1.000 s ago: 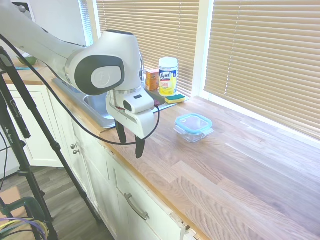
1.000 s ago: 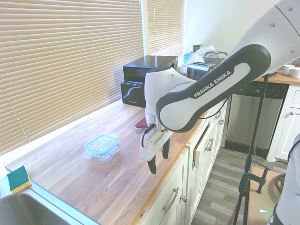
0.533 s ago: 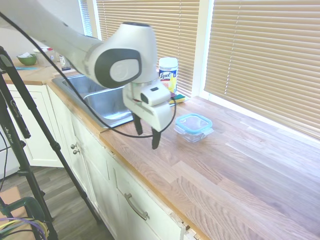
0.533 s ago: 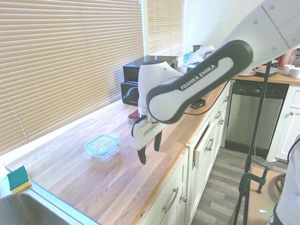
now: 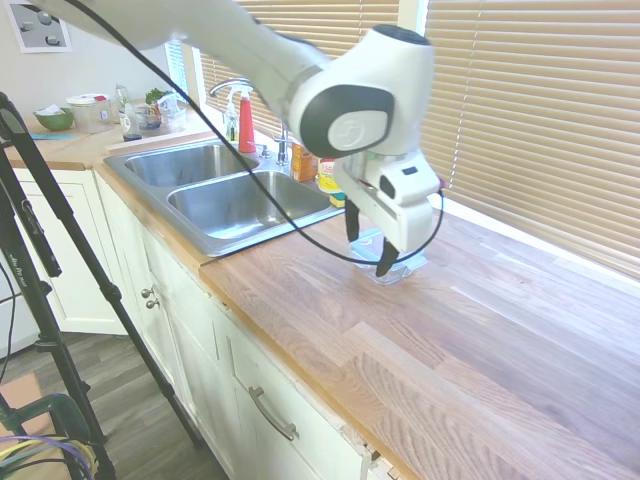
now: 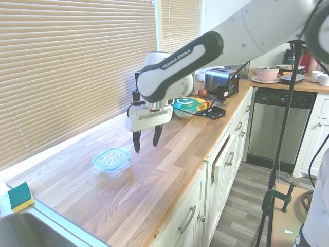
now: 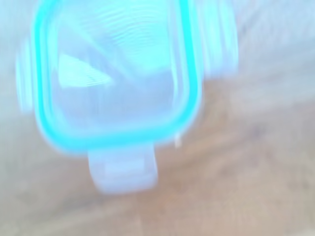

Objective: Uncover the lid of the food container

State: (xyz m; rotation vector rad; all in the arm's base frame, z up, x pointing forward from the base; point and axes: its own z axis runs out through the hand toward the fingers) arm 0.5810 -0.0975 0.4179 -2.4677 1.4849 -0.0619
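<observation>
The jaws (image 6: 145,141) hang apart above the bench (image 6: 154,175), near the food container (image 6: 111,165) but not touching it. The lid (image 6: 110,158) sits closed on top, its teal rim and tabs blurred in the wrist view (image 7: 110,78). If the tabs hold, lifting the lid may likely drag the light dish along or tip it. The dish looks empty.
</observation>
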